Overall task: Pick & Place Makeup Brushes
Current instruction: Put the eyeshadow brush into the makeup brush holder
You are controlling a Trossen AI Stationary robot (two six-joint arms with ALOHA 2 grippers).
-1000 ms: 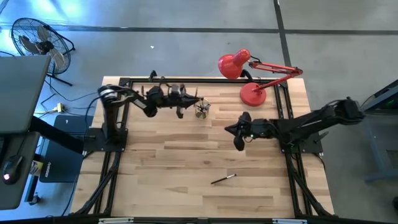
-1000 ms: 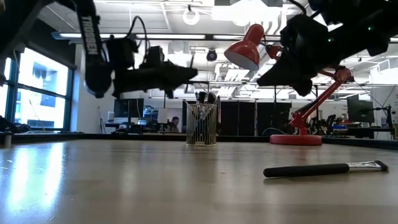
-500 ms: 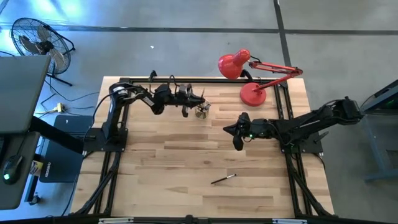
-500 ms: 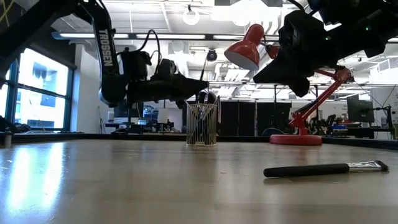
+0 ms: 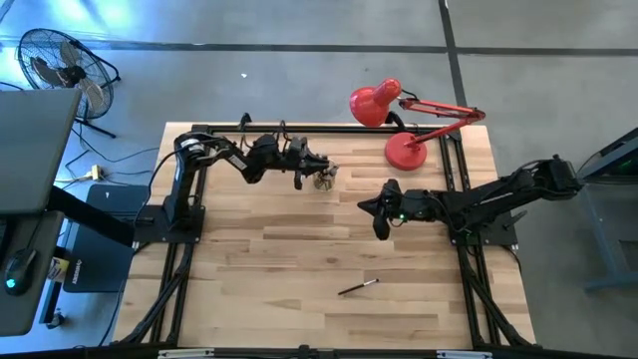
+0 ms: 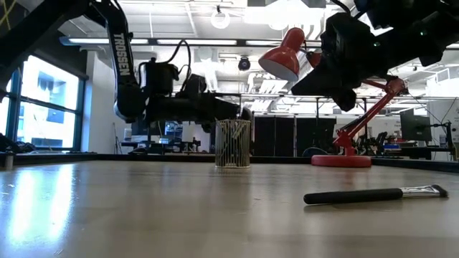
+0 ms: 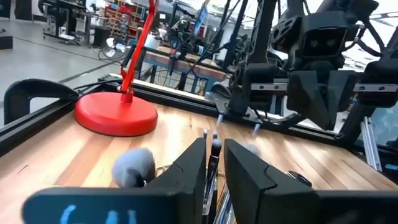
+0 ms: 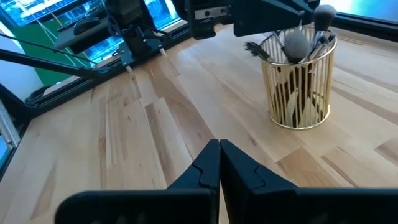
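A gold wire cup (image 5: 324,179) (image 6: 233,143) stands at the table's far middle with several makeup brushes (image 8: 297,46) upright in it, bristles up. My left gripper (image 5: 317,170) (image 7: 214,168) reaches level over the cup's rim from the left. Its fingers are a little apart, with one thin dark brush handle (image 7: 214,152) between them. Another makeup brush (image 5: 359,286) (image 6: 373,194) lies flat on the near part of the table. My right gripper (image 5: 383,229) (image 8: 219,155) hangs shut and empty above the table, right of the cup. My left gripper has a thin dark brush handle (image 7: 215,148) between its two fingers (image 7: 196,165), over the cup. The fingers point level, from the table's left. A narrow gap shows beside the handle, and I cannot tell whether the fingers touch it.
A red desk lamp (image 5: 404,150) (image 6: 344,159) stands on its round base at the far right, just beyond the cup. A black frame rail (image 5: 299,127) runs along the far edge. Bare wood lies in the table's middle and near part, around the lone brush.
My left gripper has moved toward the table's right and down, from left of the cup to just over its rim. A thin stick that rose above its fingers half a second ago no longer shows there. My right gripper has kept still.
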